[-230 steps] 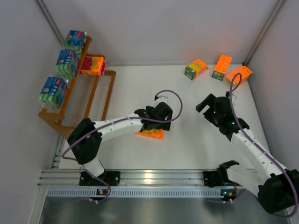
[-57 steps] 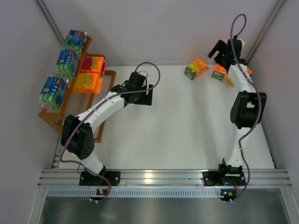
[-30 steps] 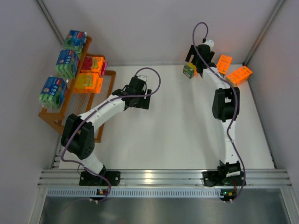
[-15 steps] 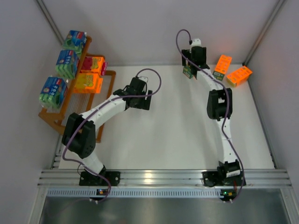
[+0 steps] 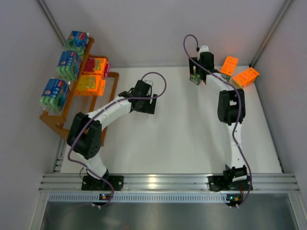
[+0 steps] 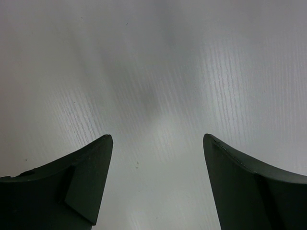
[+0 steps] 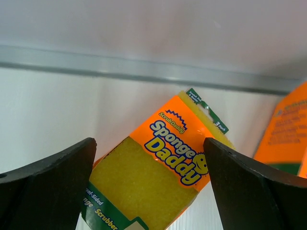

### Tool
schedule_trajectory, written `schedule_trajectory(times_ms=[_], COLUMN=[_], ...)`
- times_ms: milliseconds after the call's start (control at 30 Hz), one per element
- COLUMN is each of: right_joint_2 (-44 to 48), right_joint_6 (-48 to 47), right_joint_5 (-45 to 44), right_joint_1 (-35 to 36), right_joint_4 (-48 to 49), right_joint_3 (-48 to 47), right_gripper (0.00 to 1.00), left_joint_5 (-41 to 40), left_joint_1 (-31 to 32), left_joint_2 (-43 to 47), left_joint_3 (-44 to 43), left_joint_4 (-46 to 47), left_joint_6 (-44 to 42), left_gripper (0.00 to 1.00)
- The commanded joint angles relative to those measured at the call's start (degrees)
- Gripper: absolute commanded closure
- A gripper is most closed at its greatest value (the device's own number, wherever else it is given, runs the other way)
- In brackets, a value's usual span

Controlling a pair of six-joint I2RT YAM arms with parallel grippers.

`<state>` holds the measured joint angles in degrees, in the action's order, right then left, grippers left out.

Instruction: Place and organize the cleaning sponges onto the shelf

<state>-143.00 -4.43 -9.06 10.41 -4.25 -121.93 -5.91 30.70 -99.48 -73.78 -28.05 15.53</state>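
The white table (image 5: 192,143) has a faint wood grain. The orange shelf (image 5: 50,122) stands on it at the far left, against the wall. Three sponge packs lie on it at the far right: one orange pack (image 5: 229,66) by the back wall, another (image 5: 245,76) just right of it, and a yellow-faced pack (image 7: 163,163) further left.

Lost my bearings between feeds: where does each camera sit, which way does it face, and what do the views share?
Top external: above and behind the bases, looking down on the table; shows the left arm, right arm and shelf.
Left wrist: on the left arm, looking down at bare table between the open left pincer's fingers.
Right wrist: on the right arm, facing the far wall; the open right pincer brackets the Sponge Daddy pack.
Shared: top external shows that pack too.
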Motion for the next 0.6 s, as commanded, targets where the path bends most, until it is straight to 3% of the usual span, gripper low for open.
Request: schedule_trajectory(times_ms=[0, 67, 100, 200, 433, 567], right_joint_2=[9.74, 12.30, 12.04, 10.99, 18.62, 22.49], right_joint_6=[0.13, -1.20, 0.45, 2.92, 11.63, 14.27], right_joint_5=[-4.53, -2.56, -0.63, 1.41, 5.99, 5.89], right_joint_1=[1.27, 3.12, 3.21, 2.86, 2.07, 2.07], right_joint_4=[3.18, 0.67, -6.57, -14.88, -11.31, -12.53], right_joint_3=[13.79, 12.88, 10.59, 5.56, 24.34, 29.81], right_gripper=[0.05, 0.05, 0.04, 0.02, 0.02, 0.03], left_joint_5=[0.37, 1.25, 1.34, 1.52, 0.38, -0.07], left_joint_1=[-0.46, -0.46, -0.55, -0.55, -0.55, -0.64], left_joint_2=[1.57, 2.71, 3.24, 6.04, 12.20, 15.37], left_joint_3=[-1.98, -1.81, -1.55, -1.11, 2.84, 5.31], left_joint_4=[1.69, 1.86, 1.86, 1.86, 1.86, 1.86], left_joint_6=[2.57, 3.10, 3.63, 3.98, 3.98, 4.07], left_gripper=[0.18, 0.18, 0.18, 0.18, 0.18, 0.18])
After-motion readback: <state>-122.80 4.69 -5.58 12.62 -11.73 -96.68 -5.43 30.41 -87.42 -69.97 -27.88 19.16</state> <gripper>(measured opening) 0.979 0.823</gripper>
